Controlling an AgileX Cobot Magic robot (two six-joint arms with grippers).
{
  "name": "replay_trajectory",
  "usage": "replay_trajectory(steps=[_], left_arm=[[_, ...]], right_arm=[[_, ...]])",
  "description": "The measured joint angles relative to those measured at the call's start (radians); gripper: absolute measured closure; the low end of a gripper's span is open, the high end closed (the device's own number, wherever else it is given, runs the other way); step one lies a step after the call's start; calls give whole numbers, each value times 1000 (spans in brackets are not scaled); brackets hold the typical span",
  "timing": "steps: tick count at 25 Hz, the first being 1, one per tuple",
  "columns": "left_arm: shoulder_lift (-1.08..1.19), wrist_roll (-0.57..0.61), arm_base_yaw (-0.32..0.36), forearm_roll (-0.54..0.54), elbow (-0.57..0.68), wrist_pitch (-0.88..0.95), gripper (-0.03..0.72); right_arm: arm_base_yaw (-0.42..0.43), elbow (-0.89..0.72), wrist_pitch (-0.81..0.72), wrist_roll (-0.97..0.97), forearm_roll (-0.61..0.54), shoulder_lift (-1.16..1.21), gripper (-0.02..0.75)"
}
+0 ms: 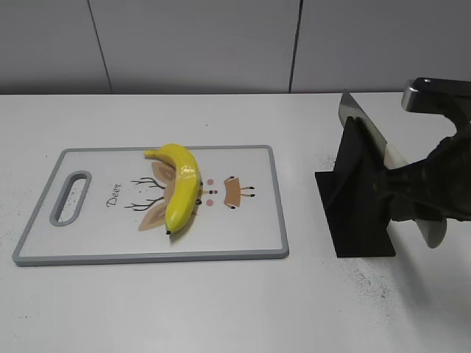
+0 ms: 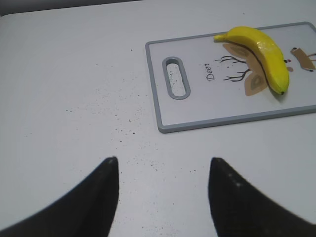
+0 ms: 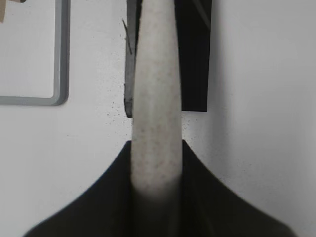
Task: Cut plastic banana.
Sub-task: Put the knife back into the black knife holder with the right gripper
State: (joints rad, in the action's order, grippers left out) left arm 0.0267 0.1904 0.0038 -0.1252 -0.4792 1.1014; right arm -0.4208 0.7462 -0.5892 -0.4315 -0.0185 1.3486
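The plastic banana (image 1: 182, 184) is glossy yellow and curved, and lies on the middle of the grey-rimmed cutting board (image 1: 243, 235). It also shows in the left wrist view (image 2: 261, 47), on the board (image 2: 197, 106). My left gripper (image 2: 163, 163) is open and empty over bare table, left of the board and apart from it. My right gripper (image 3: 157, 143) is shut on the pale handle (image 3: 157, 89) of a knife (image 1: 362, 121). The knife rests in a black stand (image 1: 357, 213) to the right of the board. In the exterior view the right gripper (image 1: 419, 202) sits to the right of the stand.
The white table (image 1: 221, 309) has fine dark specks on it. A grey wall runs along the back. The board's corner (image 3: 58, 101) shows in the right wrist view, left of the stand (image 3: 195, 74). The board has a handle slot (image 1: 71, 197) at its left end.
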Motion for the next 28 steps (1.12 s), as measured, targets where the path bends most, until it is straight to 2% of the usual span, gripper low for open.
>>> replay_trajectory(steps=[5,6,11,13,21,28], left_arm=[[0,0,0,0,0,0,135],[0,0,0,0,0,0,135],[0,0,0,0,0,0,135],[0,0,0,0,0,0,135],[0,0,0,0,0,0,135],[0,0,0,0,0,0,135]], right_arm=[[0,0,8,2,0,5,557],[0,0,12,3,1,5,524],[0,0,18,4,8,-7,234],[0,5,17,10,8,-29,179],[0,110,-14,148,9,-247,155],[0,72,-227,384,8,-494,155]])
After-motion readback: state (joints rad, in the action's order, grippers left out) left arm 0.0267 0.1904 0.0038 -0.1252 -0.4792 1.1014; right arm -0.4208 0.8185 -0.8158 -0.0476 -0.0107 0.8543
